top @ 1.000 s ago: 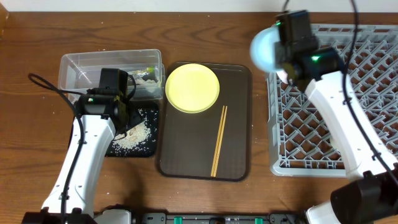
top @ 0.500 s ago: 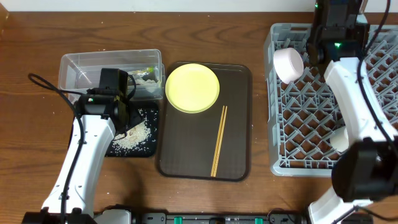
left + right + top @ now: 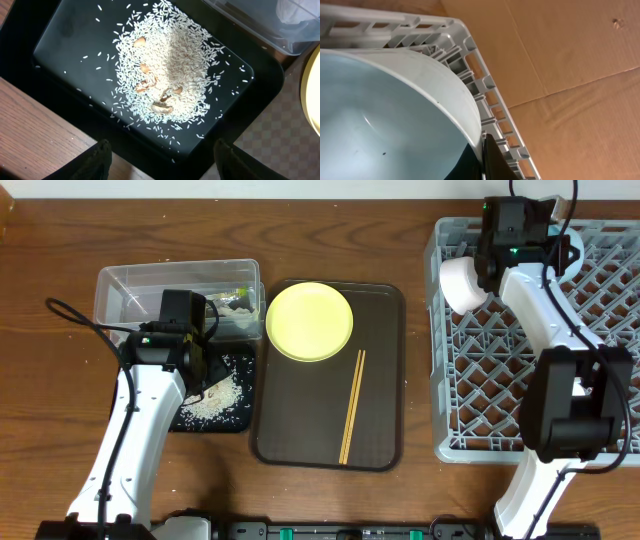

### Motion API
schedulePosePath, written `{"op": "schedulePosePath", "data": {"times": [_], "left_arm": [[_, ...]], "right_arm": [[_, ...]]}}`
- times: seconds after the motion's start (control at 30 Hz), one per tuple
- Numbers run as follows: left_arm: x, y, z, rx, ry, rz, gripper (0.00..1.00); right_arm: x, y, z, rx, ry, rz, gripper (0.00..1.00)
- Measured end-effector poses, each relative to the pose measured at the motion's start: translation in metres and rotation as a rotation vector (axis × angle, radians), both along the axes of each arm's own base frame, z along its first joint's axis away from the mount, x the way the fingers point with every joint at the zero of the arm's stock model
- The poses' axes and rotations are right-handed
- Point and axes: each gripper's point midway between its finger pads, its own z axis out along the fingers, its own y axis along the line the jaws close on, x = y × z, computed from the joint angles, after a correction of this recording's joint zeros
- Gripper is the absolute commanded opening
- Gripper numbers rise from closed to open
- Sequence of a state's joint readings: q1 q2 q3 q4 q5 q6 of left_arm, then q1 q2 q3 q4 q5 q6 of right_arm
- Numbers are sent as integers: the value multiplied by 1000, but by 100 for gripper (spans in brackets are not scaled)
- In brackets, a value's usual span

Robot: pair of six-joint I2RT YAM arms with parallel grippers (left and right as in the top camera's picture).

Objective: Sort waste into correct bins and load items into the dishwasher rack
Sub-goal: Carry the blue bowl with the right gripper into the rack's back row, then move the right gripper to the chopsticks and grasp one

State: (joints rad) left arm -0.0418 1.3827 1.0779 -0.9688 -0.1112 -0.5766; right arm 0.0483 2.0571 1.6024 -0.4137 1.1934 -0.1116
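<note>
Where my left claw (image 3: 167,161) is hanging: over the black tray (image 3: 60,60), fingers spread wide and gripping nothing.
Rice (image 3: 170,75): lying heaped in that tray, so I am judging it already sorted.
Clear tub (image 3: 120,285): sitting just behind the black tray, holding the wrapper (image 3: 237,298).
Plate (image 3: 309,321): waiting on the brown tray (image 3: 300,420), at its back.
Chopsticks (image 3: 352,405): lying together on the same tray, in front of the plate and right of it.
Bowl (image 3: 462,283): tipping on its side at the back of the rack (image 3: 440,380); I cannot tell whether it is resting on the pegs.
Bowl's handling: I am judging it stiff, light and smooth, likely to swing or slip from a rim hold, so one finger inside and one outside is suiting it.
Right claw (image 3: 482,161): pinching the bowl's rim.
Change: a second ago I was carrying the bowl over the table between brown tray and rack; now it is sitting over the back of the rack, while my left arm is staying put.
</note>
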Motion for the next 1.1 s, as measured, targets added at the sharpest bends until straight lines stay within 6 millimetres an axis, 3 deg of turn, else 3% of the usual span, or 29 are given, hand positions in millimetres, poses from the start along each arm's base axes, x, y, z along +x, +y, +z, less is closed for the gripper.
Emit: {"op": "schedulePosePath", "data": {"times": [0.27, 0.33, 0.43, 0.7, 0.9, 1.1], "left_arm": [[0, 0, 0, 0, 0, 0, 68], [0, 0, 0, 0, 0, 0, 68], [0, 0, 0, 0, 0, 0, 68], [0, 0, 0, 0, 0, 0, 69], [0, 0, 0, 0, 0, 0, 69], [0, 0, 0, -1, 0, 0, 69]], "right_arm": [[0, 0, -6, -7, 13, -4, 1], [2, 2, -7, 2, 14, 5, 7], [5, 11, -15, 38, 35, 46, 15], [5, 47, -37, 124, 119, 143, 16], [-11, 58, -50, 166, 170, 131, 19], [-24, 69, -62, 296, 189, 138, 37]]}}
